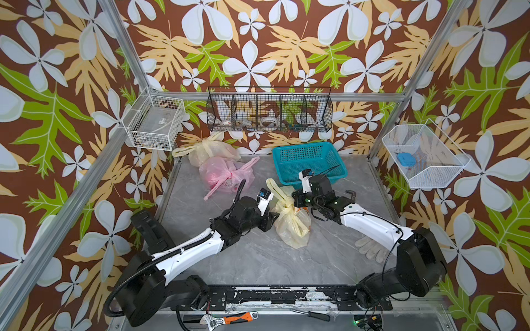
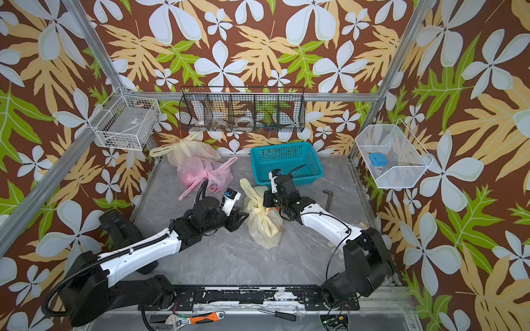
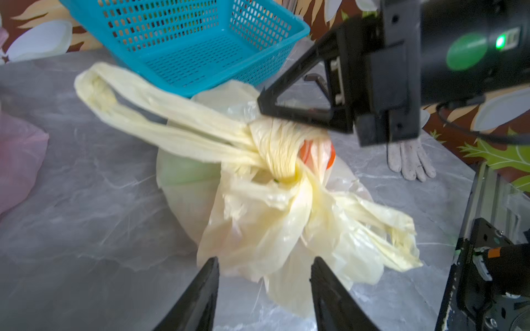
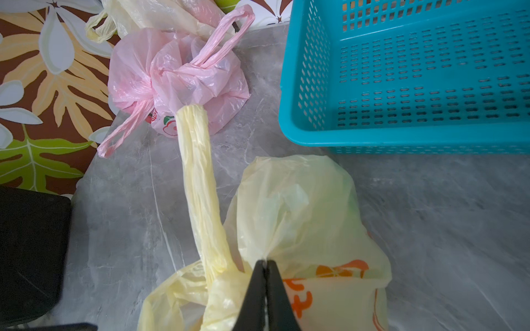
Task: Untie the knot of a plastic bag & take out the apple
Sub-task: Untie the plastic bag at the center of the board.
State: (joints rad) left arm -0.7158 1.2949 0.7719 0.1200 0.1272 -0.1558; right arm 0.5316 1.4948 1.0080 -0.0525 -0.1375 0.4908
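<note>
Worryingly, right fingers pinch film of the knotted pale-yellow plastic bag, left fingers spread empty, so pulling may tighten the knot.

Two black-and-white robot arms are shown from above, mounted at the near edge and bent inward so that their grippers almost meet near the middle. The left arm is stretched low and diagonally, with its wrist extended forward. The left gripper is held with its jaws spread apart, and the tips are free. The right arm is folded sharply at the elbow, its forearm angled inward, and a green light is lit on its wrist. The right gripper is pressed closed, its fingertips pinched on a gathered fold of the yellow bag.
</note>
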